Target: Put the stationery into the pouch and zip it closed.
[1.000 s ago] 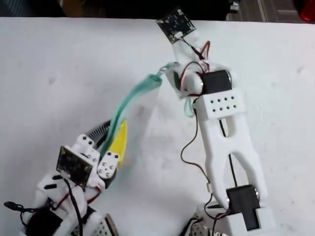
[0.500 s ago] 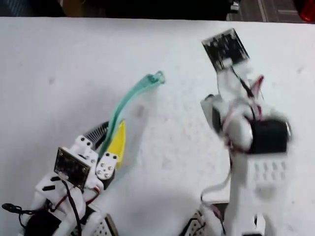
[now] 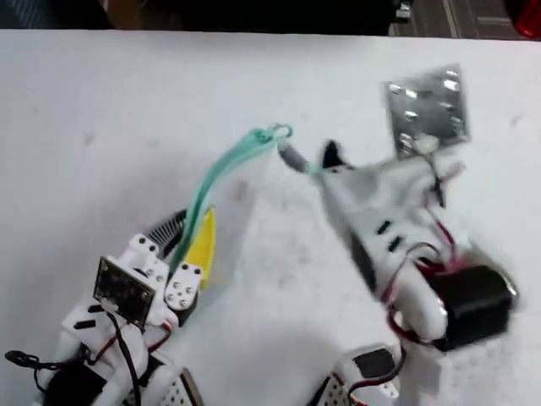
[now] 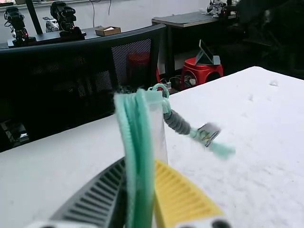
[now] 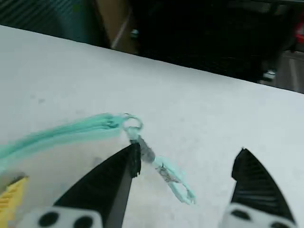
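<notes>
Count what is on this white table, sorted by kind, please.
Robot grippers: 2, the left gripper and the right gripper
Pouch: 1
Zipper pull: 1
Total: 4

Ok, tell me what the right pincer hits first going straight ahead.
Probably the zipper pull of the pouch, hanging in the air just ahead of the open right pincer, near one finger; depth is unclear.
</notes>
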Motion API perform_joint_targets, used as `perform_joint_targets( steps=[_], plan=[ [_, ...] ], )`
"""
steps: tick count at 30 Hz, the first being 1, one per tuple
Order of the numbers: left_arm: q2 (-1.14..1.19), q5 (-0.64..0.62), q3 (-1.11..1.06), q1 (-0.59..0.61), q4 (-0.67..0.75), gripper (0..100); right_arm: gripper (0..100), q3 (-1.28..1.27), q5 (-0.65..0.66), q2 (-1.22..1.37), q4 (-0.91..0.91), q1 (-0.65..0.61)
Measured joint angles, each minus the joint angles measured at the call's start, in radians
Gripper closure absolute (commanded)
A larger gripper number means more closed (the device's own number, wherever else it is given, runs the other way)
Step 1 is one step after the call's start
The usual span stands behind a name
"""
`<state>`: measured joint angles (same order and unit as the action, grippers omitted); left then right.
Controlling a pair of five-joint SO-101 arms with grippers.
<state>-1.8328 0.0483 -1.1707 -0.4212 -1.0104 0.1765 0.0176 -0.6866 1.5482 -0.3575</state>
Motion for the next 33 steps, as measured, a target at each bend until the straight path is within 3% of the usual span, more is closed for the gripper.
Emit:
perform_joint_targets(
  steps=[5, 12, 19, 33],
  plan=[
    [0.000, 0.000, -0.002, 0.002, 0.003, 98, 70.4, 0.058, -0.135, 0.163, 0.000, -0.218],
    [0.000, 0.000, -0.002, 0.005, 0.003, 98, 70.4, 0.367, -0.215, 0.226, 0.000, -0.272],
    [0.000, 0.000, -0.002, 0.002, 0.003, 98, 69.5, 0.420, -0.215, 0.390, 0.020, -0.377],
    [0.000, 0.000, -0.009, -0.002, 0.006, 98, 64.9, 0.420, -0.296, 0.585, 0.140, -0.354]
  ],
)
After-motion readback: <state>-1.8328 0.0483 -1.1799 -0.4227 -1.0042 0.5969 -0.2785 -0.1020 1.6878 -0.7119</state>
